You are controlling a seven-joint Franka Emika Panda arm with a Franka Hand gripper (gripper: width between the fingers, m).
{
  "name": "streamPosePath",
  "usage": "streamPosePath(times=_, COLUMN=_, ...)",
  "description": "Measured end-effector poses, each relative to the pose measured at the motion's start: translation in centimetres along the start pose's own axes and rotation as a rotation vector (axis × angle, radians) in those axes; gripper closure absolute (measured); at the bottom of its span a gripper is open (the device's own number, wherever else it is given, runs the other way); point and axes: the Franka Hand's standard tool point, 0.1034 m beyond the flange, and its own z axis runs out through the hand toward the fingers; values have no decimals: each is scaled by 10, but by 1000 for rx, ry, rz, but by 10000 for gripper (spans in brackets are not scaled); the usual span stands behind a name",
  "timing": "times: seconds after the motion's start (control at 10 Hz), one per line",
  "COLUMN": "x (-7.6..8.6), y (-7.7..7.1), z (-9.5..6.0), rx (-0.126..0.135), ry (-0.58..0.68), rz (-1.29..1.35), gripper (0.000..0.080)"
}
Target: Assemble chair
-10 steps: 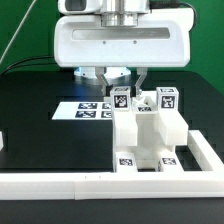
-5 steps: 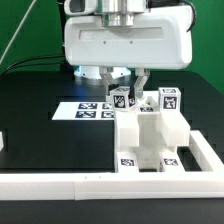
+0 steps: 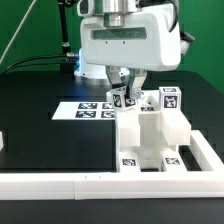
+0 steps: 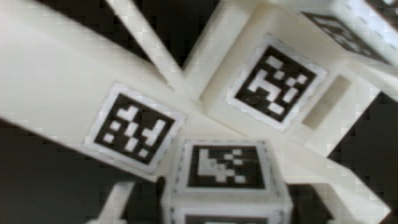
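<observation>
On a black table, a long white L-shaped rail runs along the near edge and up the exterior view's right side. Tucked into its corner sits the chair, a partly joined block of matte white plastic with two tagged uprights at the back. Behind it lies the marker board, flat on the table. Above hangs the arm, its gripper low over the upright on the exterior view's left. The fingers are clamped on that upright.

The chair looks rigid and light, with smooth faces that may slip. Flat opposite sides of an upright seem the best hold. The wrist view shows tagged white faces close up, blurred.
</observation>
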Motion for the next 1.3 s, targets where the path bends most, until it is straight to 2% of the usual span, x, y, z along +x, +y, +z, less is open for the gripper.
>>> streamPosePath(times=0.1, x=0, y=0, z=1, rx=-1, ry=-1, rz=8, gripper=514)
streamPosePath(times=0.3, x=-1, y=-1, z=0, rx=-7, ry=-7, rz=-90, gripper=193)
streamPosePath(times=0.6, x=2, y=-4, z=-4, rx=-8, ry=-22, rz=-499, gripper=163)
streamPosePath(times=1.0, x=2, y=-3, z=-3, rx=-8, ry=-22, rz=-723, gripper=151)
streamPosePath(times=1.2, x=8, y=0, z=2, rx=-18, ry=-12, rz=-1030, gripper=151)
streamPosePath(times=1.3, x=9, y=-1, z=6, rx=-18, ry=8, rz=-1035, gripper=151)
